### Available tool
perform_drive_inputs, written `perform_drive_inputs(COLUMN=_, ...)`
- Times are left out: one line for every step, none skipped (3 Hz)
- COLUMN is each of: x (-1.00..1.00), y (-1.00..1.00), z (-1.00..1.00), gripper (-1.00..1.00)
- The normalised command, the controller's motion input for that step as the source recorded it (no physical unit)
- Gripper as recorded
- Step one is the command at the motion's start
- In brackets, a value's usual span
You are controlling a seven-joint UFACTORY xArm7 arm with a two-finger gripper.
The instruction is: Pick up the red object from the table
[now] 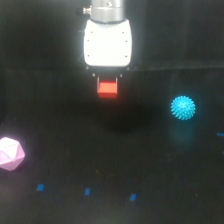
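The red object [107, 89] is a small bright red block held between the dark fingers of my gripper [107, 85], just below the white gripper body. It hangs above the black table [115, 165], with a faint shadow under it. The gripper is shut on the block, and the fingers grip its left and right sides.
A cyan spiky ball [183, 107] sits on the table at the exterior view's right. A pink faceted polyhedron [10, 153] sits at the left edge. Small blue tape marks [87, 191] lie along the front of the table.
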Motion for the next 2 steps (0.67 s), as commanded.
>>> perform_drive_inputs(x=0.26, y=-0.12, z=0.06, gripper=-0.79)
perform_drive_inputs(x=0.06, y=0.13, z=-0.09, gripper=-0.97)
